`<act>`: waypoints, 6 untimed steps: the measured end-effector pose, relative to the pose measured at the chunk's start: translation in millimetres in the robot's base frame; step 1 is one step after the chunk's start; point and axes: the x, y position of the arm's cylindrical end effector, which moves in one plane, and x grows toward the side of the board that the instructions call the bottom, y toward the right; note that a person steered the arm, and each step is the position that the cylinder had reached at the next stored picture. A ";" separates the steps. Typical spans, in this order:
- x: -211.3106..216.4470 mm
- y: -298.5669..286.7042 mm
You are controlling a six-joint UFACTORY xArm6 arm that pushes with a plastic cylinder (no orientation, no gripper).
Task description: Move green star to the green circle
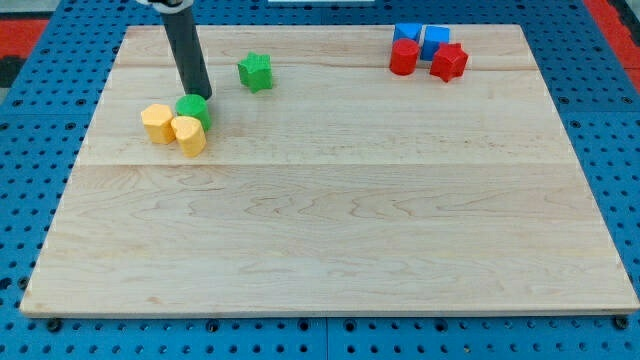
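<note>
Two green blocks (255, 71) (193, 109), two yellow (157, 123) (189, 134), two red (404, 57) (449, 62), two blue (406, 33) (436, 40).

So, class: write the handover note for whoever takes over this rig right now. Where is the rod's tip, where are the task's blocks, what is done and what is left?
My tip sits at the view's top left, just above the green circle and left of the green star.
The green star lies apart from the green circle, up and to the view's right of it.
The green circle touches two yellow blocks below it.
Red and blue blocks cluster at the view's top right, uninvolved.
Done: nothing that shows; star and circle are not together.
Left: probably get to the star's right side and push it left and down to the circle.
</note>
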 end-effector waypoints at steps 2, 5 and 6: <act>2.6 17.3; -79.3 107.5; -62.7 53.7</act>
